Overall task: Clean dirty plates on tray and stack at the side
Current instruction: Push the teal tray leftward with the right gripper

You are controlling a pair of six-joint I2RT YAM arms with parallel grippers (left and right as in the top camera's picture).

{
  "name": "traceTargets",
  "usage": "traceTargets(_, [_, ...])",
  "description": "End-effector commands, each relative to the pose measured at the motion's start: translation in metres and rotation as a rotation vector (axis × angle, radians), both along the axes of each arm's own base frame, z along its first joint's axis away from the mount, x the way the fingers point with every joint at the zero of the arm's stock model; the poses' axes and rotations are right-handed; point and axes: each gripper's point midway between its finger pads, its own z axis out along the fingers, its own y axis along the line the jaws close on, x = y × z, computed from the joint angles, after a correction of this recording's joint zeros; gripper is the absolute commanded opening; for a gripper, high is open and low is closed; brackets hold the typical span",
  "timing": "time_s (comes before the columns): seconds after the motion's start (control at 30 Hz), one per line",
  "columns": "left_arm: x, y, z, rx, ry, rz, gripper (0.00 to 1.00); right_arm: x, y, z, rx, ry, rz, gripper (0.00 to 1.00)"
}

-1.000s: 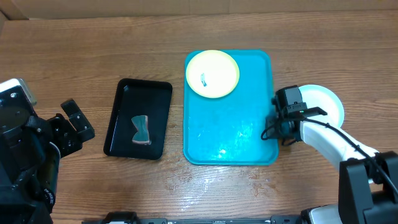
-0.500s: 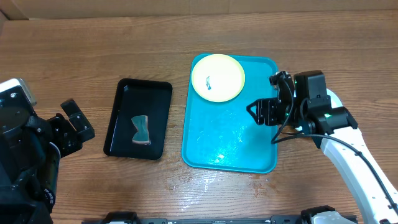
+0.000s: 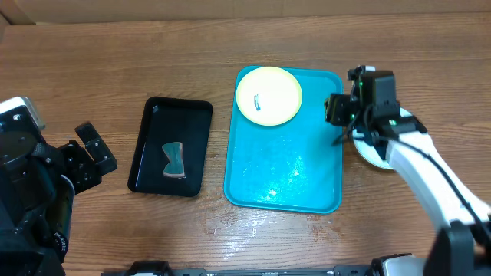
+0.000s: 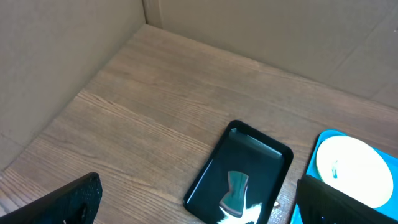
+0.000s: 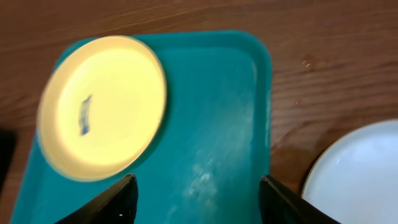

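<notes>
Check the right tool first: fingers spread apart, nothing gripped, nothing between them. Locate the tray directly beneath and ahead of that tool: turquoise, rectangular, with rounded corners and a raised rim, flat on the bench. Find one pale yellow plate inside the tray, ahead and to the left of the tool, seated in the tray's far left corner close to the rim. Note the dark teal smudge on the plate's face, left of centre. Find a white plate to the right of the tool, outside the tray, lying on the bench near the tray's right rim and not touching it; in the overhead view, look for it partly hidden under the right arm.

Check the left tool: opened wide, empty, well apart from the turquoise tray. Locate the black tray ahead and to the right of that tool, between it and the turquoise tray, apart from both. Find a grey-blue sponge with a pinched waist lying in the near half of the black tray.

Around both trays, expect a wood-grain surface. Past the bench's far and left edges, expect plain cardboard walls.
</notes>
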Motion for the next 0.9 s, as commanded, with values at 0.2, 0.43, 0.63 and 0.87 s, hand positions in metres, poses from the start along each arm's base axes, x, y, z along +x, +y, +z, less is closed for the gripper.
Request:
traceTargets(0.2, [-0.002, 0.002, 0.002, -0.003, -0.013, 0.019, 1.00, 0.078, -0.039, -0.049, -0.057, 0.129, -0.042, 0.64])
traceTargets(0.43, [-0.002, 0.002, 0.002, -0.003, -0.013, 0.019, 1.00, 0.085, -0.036, -0.078, 0.093, 0.185, 0.041, 0.59])
traceTargets(0.63, [-0.002, 0.002, 0.002, -0.003, -0.013, 0.019, 1.00, 0.077, -0.032, -0.101, 0.102, 0.244, 0.062, 0.42])
traceTargets(0.87, [-0.002, 0.002, 0.002, -0.003, -0.013, 0.019, 1.00, 0.072, -0.030, -0.107, 0.119, 0.278, 0.038, 0.20])
